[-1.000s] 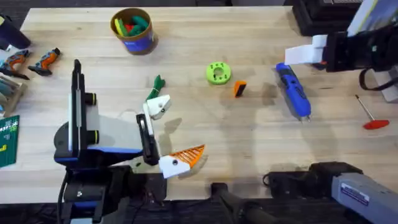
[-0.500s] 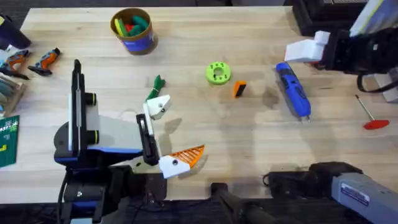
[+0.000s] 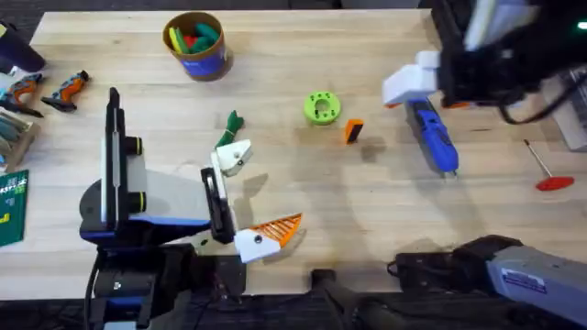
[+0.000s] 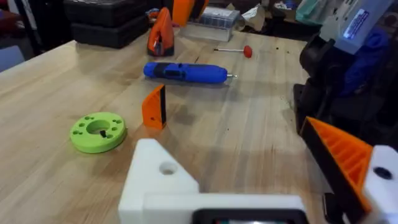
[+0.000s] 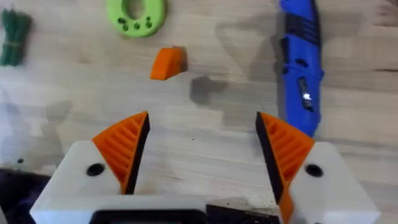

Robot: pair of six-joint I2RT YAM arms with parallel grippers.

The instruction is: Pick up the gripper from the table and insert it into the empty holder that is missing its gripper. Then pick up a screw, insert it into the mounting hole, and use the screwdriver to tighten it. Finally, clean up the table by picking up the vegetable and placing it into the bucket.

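Left gripper (image 3: 252, 197) unmoved at near edge, spread wide, its empty holder (image 3: 234, 156) beside the vegetable (image 3: 229, 128). Right gripper (image 5: 202, 152) has shifted left over the screwdriver (image 3: 433, 136), fingers apart, holding nothing. Orange gripper (image 3: 354, 131) lies on the wood table (image 3: 367, 211) by green disc (image 3: 322, 107). Bucket (image 3: 195, 44) far left; red-handled rod (image 3: 547, 169) right.

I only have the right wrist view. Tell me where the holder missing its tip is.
Observer: On the left arm. The empty holder is a bare white mount close by the vegetable.
Operator: Report that arm's other finger.
Observer: The other finger carries an orange ridged tip.
Operator: Locate the bucket.
Observer: The bucket stands near the table's far edge, beyond the vegetable.
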